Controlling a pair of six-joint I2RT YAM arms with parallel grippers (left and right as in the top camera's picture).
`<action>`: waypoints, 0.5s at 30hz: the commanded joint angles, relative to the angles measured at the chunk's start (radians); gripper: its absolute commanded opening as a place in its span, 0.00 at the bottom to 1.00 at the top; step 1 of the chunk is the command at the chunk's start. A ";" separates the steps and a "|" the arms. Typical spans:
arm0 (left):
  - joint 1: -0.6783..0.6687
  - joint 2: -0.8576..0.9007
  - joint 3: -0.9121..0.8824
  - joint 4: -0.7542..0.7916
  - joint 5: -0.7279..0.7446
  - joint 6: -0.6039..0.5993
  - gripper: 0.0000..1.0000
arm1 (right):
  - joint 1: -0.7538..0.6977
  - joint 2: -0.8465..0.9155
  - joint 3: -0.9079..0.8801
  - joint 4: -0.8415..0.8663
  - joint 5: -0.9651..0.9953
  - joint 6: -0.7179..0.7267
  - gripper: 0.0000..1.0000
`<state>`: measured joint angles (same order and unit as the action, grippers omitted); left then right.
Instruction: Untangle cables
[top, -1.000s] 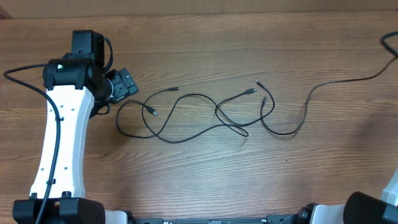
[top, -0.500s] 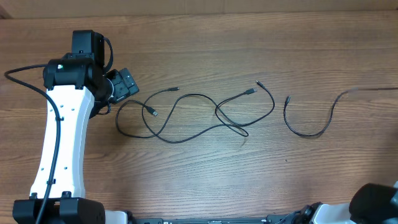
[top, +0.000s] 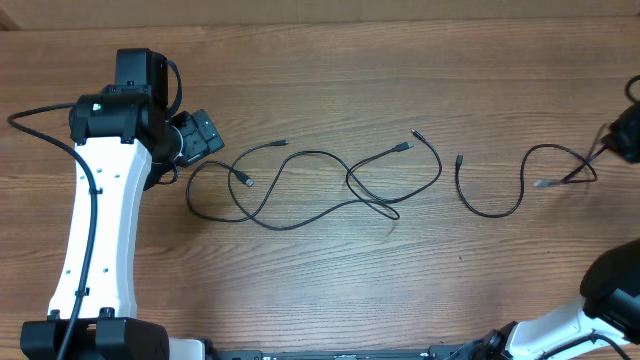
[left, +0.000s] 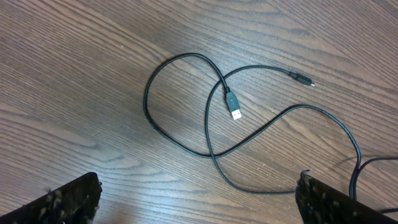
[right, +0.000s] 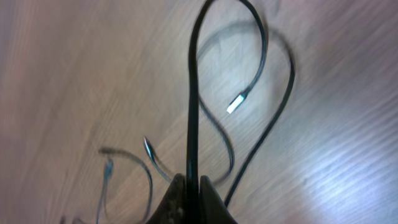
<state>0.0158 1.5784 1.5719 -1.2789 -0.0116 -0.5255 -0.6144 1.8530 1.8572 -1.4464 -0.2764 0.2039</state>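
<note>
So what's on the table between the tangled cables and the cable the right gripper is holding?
Nothing. In the overhead view, only bare wooden table separates the tangled cables from the held cable.

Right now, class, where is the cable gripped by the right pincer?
Overhead, the gripped cable lies on the right of the table, apart from the tangled cables in the middle, pinched by the right pincer at the right edge.

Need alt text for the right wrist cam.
The right claw is shut on a thin black cable, which runs up the frame from its tips, loops over and ends in a silver plug, against a blurred wooden table.
</note>
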 joint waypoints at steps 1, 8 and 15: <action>0.003 0.006 0.012 0.003 0.008 -0.021 1.00 | 0.028 0.006 -0.053 0.000 -0.027 -0.056 0.09; 0.003 0.006 0.012 0.003 0.008 -0.021 1.00 | 0.036 0.006 -0.167 0.139 0.052 -0.044 0.04; 0.003 0.006 0.012 0.004 0.008 -0.021 1.00 | 0.051 0.006 -0.167 0.165 -0.153 -0.109 0.38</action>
<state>0.0158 1.5784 1.5719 -1.2758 -0.0116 -0.5255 -0.5819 1.8622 1.6909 -1.2602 -0.2977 0.1673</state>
